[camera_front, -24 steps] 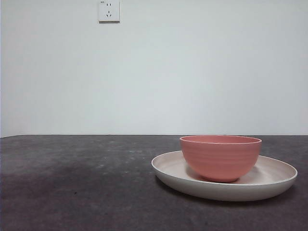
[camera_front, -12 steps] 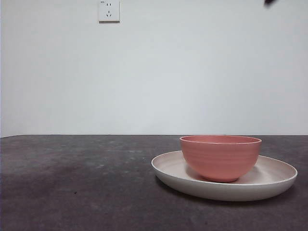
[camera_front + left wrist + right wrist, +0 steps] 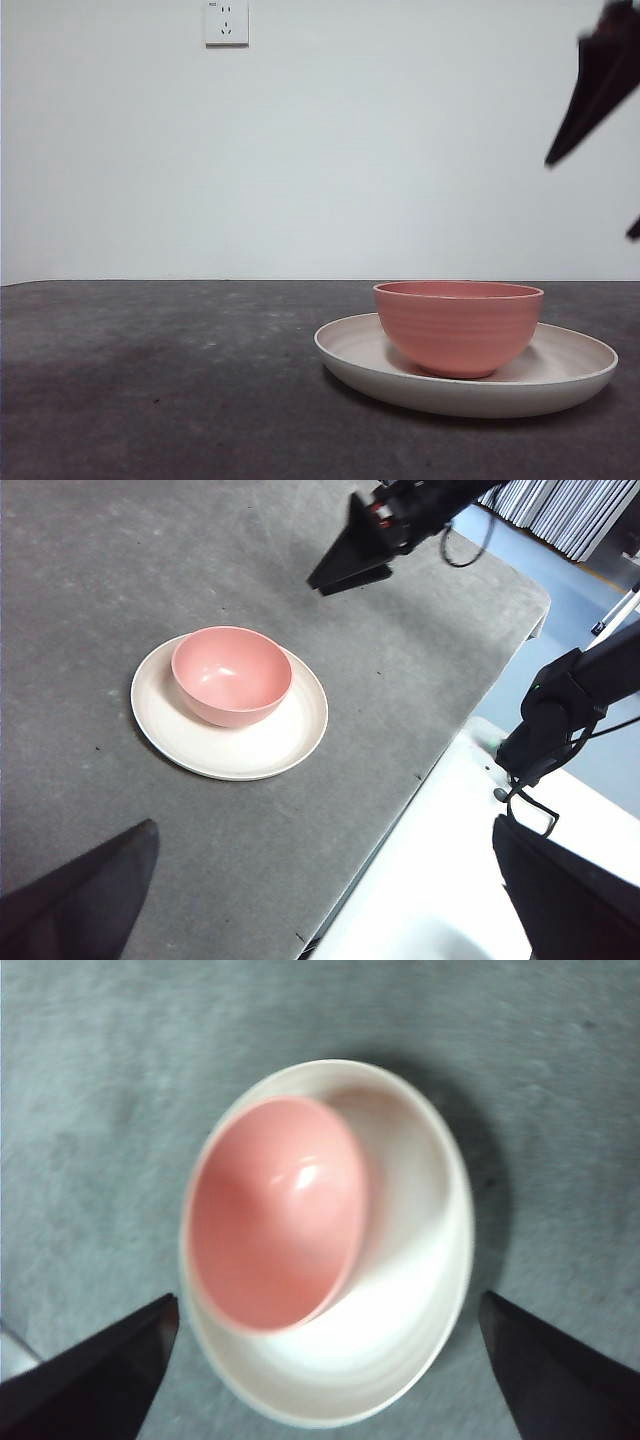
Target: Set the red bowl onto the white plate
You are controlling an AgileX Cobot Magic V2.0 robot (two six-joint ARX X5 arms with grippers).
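Note:
The red bowl (image 3: 458,325) stands upright inside the white plate (image 3: 470,395), toward the plate's left side, on the dark table. My right gripper (image 3: 590,198) hangs in the air above and to the right of the plate, touching nothing. In the right wrist view its jaws stand wide apart, so the right gripper (image 3: 329,1298) is open, looking down on the bowl (image 3: 275,1225) and plate (image 3: 420,1220). My left gripper (image 3: 325,830) is open too, high above the table and well away from the bowl (image 3: 230,675) and plate (image 3: 270,745). The right gripper (image 3: 345,575) shows in that view beyond the plate.
A wall outlet (image 3: 227,22) sits high on the white wall behind the table. The table's edge (image 3: 440,760) runs close past the plate, with a white surface and a black arm base (image 3: 560,710) beyond it.
The right gripper has come down into the front view at the top right, from a small tip to a large dark shape. Bowl and plate have not moved.

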